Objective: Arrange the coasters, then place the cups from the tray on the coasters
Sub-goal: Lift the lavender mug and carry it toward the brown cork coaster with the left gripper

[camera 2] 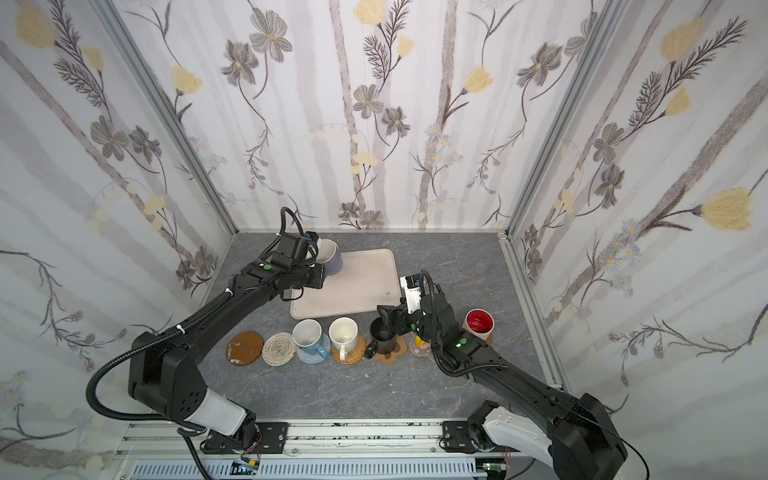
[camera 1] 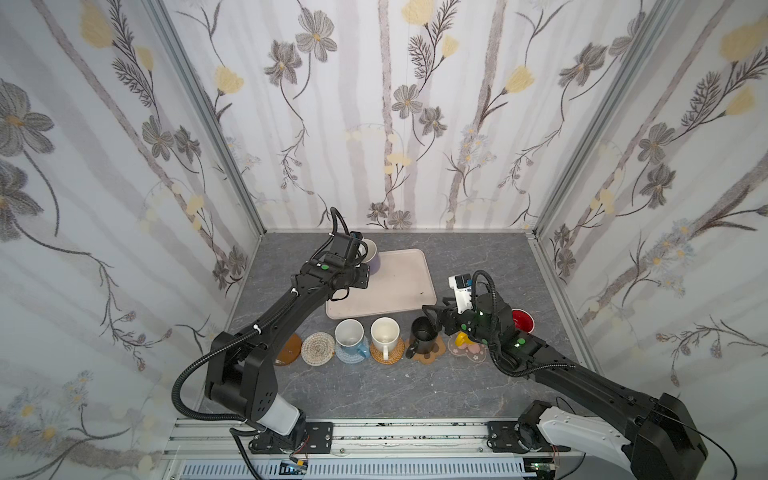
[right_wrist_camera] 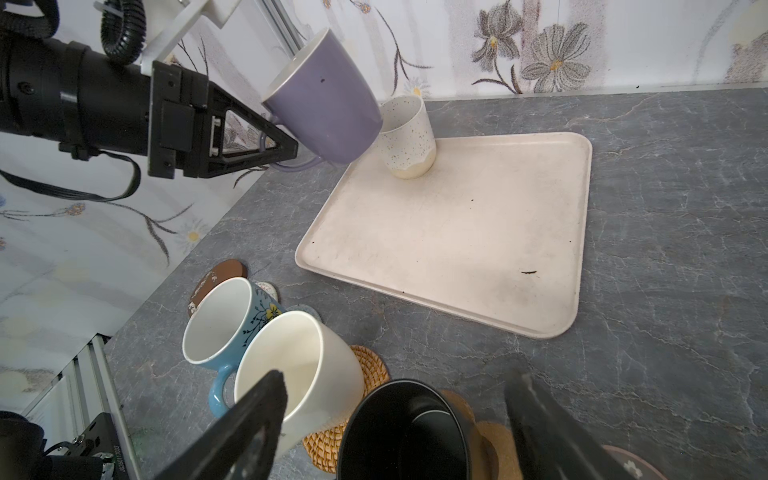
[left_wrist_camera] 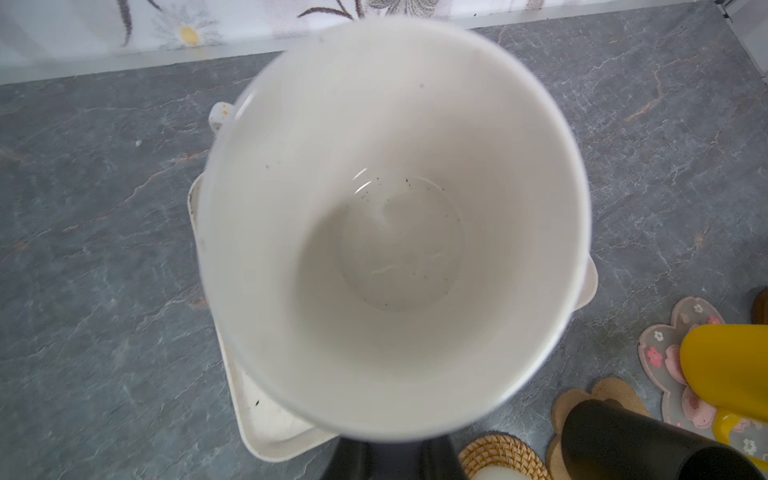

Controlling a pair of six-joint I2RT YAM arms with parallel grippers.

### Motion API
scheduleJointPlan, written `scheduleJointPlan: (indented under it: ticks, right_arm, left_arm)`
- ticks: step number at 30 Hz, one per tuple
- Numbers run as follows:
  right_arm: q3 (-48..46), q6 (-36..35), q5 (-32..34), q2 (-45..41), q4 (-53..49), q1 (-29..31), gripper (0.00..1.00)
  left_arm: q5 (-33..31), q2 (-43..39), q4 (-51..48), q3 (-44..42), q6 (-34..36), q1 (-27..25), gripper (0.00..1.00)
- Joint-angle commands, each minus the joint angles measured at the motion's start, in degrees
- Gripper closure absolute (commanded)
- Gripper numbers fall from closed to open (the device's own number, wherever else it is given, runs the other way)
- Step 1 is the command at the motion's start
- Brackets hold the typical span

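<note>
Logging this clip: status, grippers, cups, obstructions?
Left gripper shut on lavender mug handle, above tray. Right gripper open over black mug on paw coaster. Speckled cup on tray. Nothing blocking.

No readable text (in any view)

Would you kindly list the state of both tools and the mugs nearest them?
lavender mug: lifted, tilted, held by its handle.
left tool: shut on lavender mug.
speckled mug: upright on tray.
black mug: upright on paw coaster.
right tool: open, straddling black mug.
</note>
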Motion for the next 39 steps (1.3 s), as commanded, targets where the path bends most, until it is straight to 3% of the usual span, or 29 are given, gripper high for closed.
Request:
scheduleJointPlan:
  ticks: [1,4,8,19,27,39]
  right_arm:
    - [1.1,-0.4,0.3,-0.3,1.6,-0.4,0.08]
    - [1.9,0.0,-0.2,-0.4,1.3,-0.8,0.0]
    - [2.7,0.5,-0.5,-0.2,1.1,-1.2,0.0]
    - [5.3,0.8,0.6,0.3,-1.5,-1.6,0.0]
    - [6.7,1.7,-0.2,2.3,-1.8,-1.6,0.0]
    - [7.1,1.7,-0.5,2.5,-2.5,-1.7,0.0]
  left_arm:
    - [-3.1,-4.1,-0.2,-2.8,-4.6,0.1,1.0]
    - [-4.7,-8.4,-1.5,-5.8,-6.5,0.1,1.0]
    - [-9.5,-12.6,-5.0,-8.8,-9.4,0.1,1.0]
    - [-15.5,-23.6,-14.4,-14.9,-15.5,0.1,1.0]
    - [-13.4,-28.2,-18.7,-16.0,-20.3,-0.3,1.0]
    - [-20.5,-34.8,-17.9,-24.3,-34.8,-2.3,1.0]
